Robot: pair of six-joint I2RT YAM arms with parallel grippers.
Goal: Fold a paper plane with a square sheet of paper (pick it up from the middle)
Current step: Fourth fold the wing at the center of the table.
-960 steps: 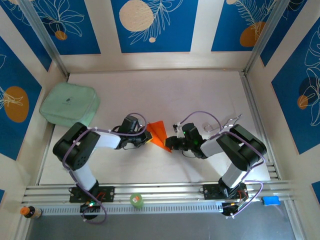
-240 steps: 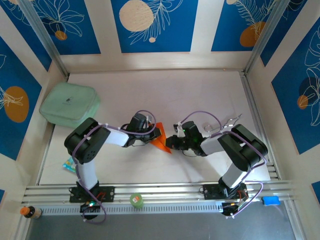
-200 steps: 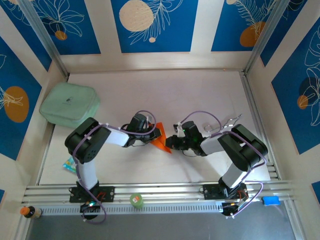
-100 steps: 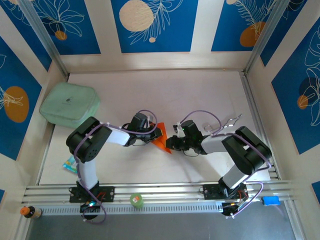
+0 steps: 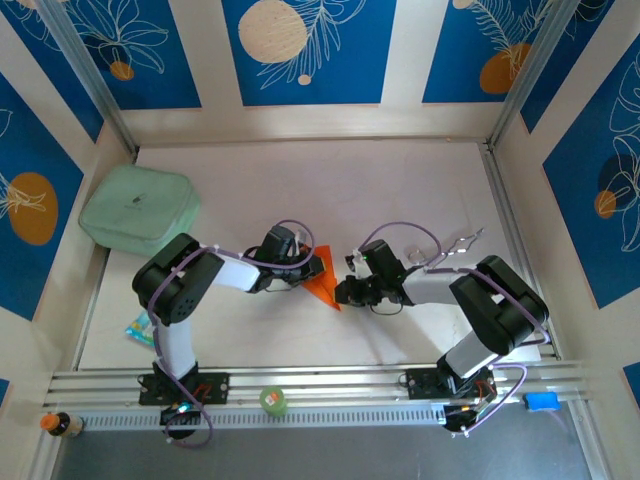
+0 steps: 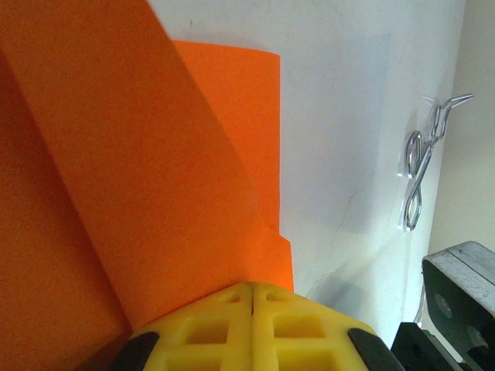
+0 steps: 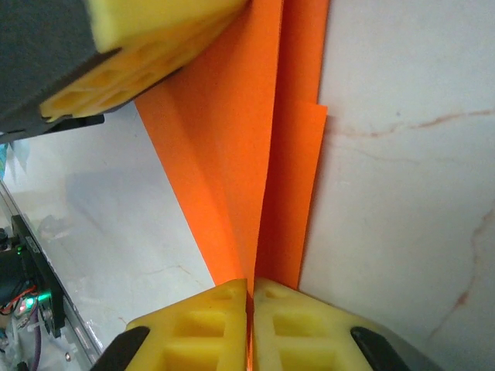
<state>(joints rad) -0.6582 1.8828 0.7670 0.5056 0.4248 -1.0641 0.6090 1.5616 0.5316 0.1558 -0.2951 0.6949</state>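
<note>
The orange paper (image 5: 322, 278) lies mid-table as a creased pointed wedge, its tip toward the near edge. In the right wrist view the paper (image 7: 255, 170) rises in folded layers along a centre crease, and my right gripper (image 7: 250, 284) is shut on that crease with orange showing between its pads. My left gripper (image 6: 253, 292) is shut, its joined yellow tips resting on the paper (image 6: 116, 193) from the left. From above, the left gripper (image 5: 306, 270) and right gripper (image 5: 346, 290) meet at the paper from opposite sides.
A pale green pad (image 5: 138, 208) sits at the back left. A bent metal wire tool (image 5: 455, 248) lies behind the right arm. On the near rail are a small green round object (image 5: 273, 401) and a blue block (image 5: 541, 401). A small packet (image 5: 138, 327) lies beside the left arm.
My left gripper has moved right onto the paper, which now looks narrower. In the last second the right arm's elbow has swung right while its gripper stays at the paper.
</note>
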